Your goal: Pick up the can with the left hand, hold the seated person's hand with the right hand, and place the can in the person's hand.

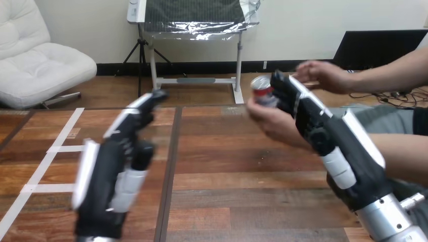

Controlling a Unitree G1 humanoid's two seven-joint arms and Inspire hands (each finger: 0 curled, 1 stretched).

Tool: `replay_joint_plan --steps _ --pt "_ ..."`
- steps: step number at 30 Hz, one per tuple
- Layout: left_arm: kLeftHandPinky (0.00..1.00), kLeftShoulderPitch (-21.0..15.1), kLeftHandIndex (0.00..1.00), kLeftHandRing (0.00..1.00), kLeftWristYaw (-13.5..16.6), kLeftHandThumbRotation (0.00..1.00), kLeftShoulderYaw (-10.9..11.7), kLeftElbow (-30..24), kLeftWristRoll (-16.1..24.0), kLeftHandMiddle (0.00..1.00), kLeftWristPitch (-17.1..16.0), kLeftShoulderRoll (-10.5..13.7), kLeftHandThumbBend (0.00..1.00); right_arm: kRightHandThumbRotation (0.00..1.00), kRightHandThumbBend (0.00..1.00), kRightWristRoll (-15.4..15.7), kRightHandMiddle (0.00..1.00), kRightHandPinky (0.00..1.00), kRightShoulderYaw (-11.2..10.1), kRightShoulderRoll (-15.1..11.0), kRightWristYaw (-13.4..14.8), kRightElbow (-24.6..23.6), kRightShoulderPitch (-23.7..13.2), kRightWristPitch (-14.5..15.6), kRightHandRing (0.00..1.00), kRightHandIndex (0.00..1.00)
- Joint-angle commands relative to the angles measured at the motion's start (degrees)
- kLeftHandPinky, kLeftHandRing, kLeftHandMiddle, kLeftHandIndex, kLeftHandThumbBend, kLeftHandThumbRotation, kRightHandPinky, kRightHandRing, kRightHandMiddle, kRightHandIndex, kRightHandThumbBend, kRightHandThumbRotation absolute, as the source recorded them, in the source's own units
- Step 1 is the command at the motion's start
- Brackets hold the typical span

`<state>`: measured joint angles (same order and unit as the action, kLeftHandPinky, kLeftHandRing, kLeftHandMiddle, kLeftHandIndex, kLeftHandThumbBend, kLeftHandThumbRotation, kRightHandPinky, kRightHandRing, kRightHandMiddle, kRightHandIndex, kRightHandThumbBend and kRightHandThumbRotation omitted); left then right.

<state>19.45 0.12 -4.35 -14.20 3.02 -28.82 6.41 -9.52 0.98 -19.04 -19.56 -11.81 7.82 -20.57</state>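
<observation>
— Where is the can (pixel 262 91) sitting?
— It is standing upright in the person's lower hand (pixel 273 123). The right hand (pixel 318 128) is lying just right of the can, its fingers nearly straight across that hand, with no grip visible.
— And the left hand (pixel 113 161)?
— It is hovering well left of the can, open and empty.

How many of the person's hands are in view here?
2. The person's lower hand sits right of centre with the can resting in it, the robot's right hand lying against it. The person's upper hand hovers above, further right, clear of the can.
</observation>
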Motion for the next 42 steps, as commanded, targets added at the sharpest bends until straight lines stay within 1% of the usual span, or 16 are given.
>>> replay_joint_plan --steps 1,5,10,14,21,26,32,35,36,37,39,42 --pt "0.88 -0.4 0.80 0.89 -0.8 1.00 1.6 -6.6 -2.3 0.86 -2.5 0.2 0.80 1.00 0.97 -2.3 0.93 0.91 -1.6 2.9 2.4 -9.6 0.4 -2.2 0.94 0.91" --pt "0.85 0.4 0.80 0.88 -1.5 1.00 1.8 -7.4 -4.1 0.85 -3.3 0.3 0.78 1.00 0.98 -2.8 0.92 0.90 -1.0 4.1 2.8 -12.0 2.5 -2.2 0.93 0.90" --pt "0.80 1.4 0.79 0.86 -2.8 1.00 1.5 -8.3 -8.1 0.84 -4.5 -0.2 0.75 1.00 0.99 -3.0 0.91 0.89 0.0 5.7 3.5 -15.9 5.7 -1.6 0.92 0.89" --pt "0.78 2.0 0.78 0.85 -3.9 1.00 1.2 -8.8 -10.7 0.83 -5.1 -0.4 0.74 1.00 0.99 -2.9 0.90 0.88 0.8 6.7 4.0 -18.3 7.8 -1.2 0.91 0.89" --pt "0.75 2.6 0.77 0.82 -5.4 1.00 0.6 -9.1 -13.7 0.81 -5.6 -1.0 0.75 1.00 0.97 -3.7 0.90 0.86 2.6 8.1 3.1 -19.9 11.5 -3.5 0.91 0.90" --pt "0.74 2.9 0.76 0.80 -5.9 1.00 0.5 -9.1 -14.3 0.80 -5.9 -1.4 0.75 1.00 0.98 -4.2 0.90 0.85 3.8 8.6 2.8 -21.0 13.4 -4.1 0.91 0.90" --pt "0.73 2.9 0.75 0.80 -7.2 0.99 0.2 -9.2 -16.2 0.79 -5.8 -1.5 0.73 1.00 0.99 -5.4 0.89 0.85 5.0 8.8 2.1 -21.6 15.4 -4.8 0.91 0.89" --pt "0.73 2.8 0.75 0.80 -7.9 0.98 0.0 -9.3 -17.2 0.79 -5.6 -1.5 0.72 1.00 0.99 -5.9 0.89 0.85 5.8 9.0 2.1 -22.3 16.7 -4.5 0.91 0.89" --pt "0.73 2.7 0.75 0.80 -8.3 0.98 -0.2 -9.2 -17.9 0.80 -5.5 -1.5 0.71 1.00 0.99 -6.8 0.89 0.85 6.6 8.9 1.9 -22.9 17.8 -4.3 0.91 0.89" --pt "0.73 2.7 0.75 0.80 -8.6 0.98 -0.2 -9.2 -18.3 0.80 -5.5 -1.5 0.71 1.00 0.98 -7.5 0.90 0.85 7.1 8.9 1.7 -23.3 18.6 -4.1 0.92 0.90" --pt "0.73 2.6 0.75 0.79 -8.9 0.98 -0.4 -9.1 -19.0 0.79 -5.4 -1.5 0.70 1.00 0.95 -7.8 0.91 0.88 7.8 8.8 1.6 -23.7 19.9 -4.2 0.93 0.90" --pt "0.73 2.5 0.75 0.79 -9.3 0.97 -0.5 -9.1 -19.7 0.79 -5.0 -1.6 0.69 1.00 0.93 -7.8 0.92 0.91 8.0 8.6 1.5 -23.6 20.5 -4.4 0.94 0.91"
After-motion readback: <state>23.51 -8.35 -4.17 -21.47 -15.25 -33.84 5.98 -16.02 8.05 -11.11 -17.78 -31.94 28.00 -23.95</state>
